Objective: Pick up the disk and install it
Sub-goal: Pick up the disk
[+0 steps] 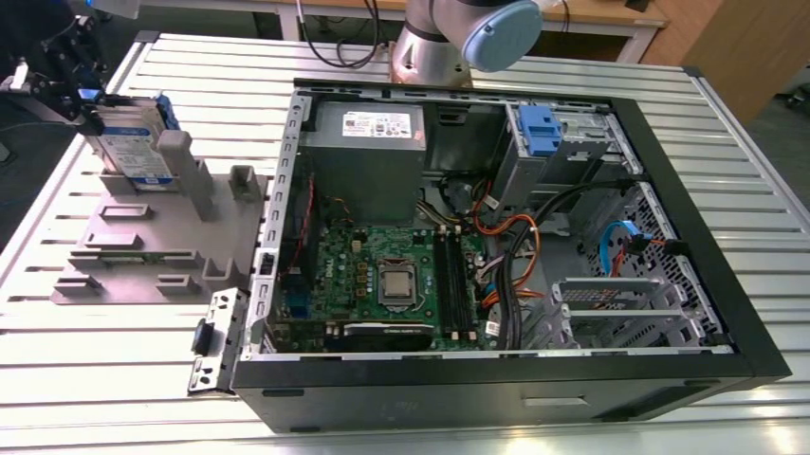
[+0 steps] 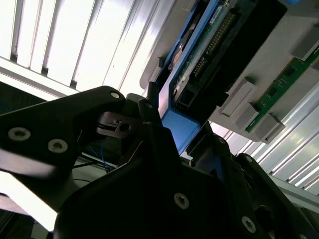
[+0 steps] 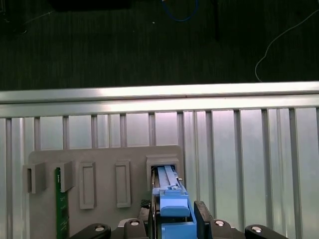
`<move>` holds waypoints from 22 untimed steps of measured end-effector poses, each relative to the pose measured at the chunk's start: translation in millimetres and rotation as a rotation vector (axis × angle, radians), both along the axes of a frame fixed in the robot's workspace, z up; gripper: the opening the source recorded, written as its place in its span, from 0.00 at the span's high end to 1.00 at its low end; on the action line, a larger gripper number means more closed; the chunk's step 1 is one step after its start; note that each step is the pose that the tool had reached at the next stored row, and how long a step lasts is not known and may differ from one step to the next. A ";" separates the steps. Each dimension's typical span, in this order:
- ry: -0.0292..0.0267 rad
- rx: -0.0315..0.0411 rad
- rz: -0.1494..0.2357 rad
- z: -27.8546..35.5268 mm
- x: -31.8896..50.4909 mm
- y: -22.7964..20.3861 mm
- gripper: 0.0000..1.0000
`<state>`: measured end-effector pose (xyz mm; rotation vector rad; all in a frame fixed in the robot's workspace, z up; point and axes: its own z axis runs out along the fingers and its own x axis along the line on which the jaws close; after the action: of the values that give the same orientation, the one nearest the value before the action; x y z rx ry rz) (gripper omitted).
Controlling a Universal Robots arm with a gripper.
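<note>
We're at the pick-up step: claw (image 3: 177,211) closed on the blue rail of the disk (image 1: 133,147), which stands upright in the grey holder (image 1: 139,251) on the desk (image 1: 89,379), so we reckon freeing it calls for a straight pull along the slot.

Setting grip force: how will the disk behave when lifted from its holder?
The disk looks like a rigid metal slab: probably stiff and heavy for its size. Its blue rail looks smooth plastic, so possibly slippery. Standing on edge in the grey holder, it may tip if nudged.
</note>
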<state>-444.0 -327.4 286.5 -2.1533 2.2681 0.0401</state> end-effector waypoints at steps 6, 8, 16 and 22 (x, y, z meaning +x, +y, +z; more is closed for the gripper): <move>-0.0003 0.0001 0.000 1.1 0.0 0.0 0.53; -0.0005 0.0002 0.000 1.6 0.0 0.0 0.53; -0.0002 0.0001 0.000 1.7 0.0 -0.4 0.53; -0.0003 0.0001 0.000 1.6 0.0 -0.3 0.53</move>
<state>-444.0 -327.8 288.1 -2.1530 2.2680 0.0399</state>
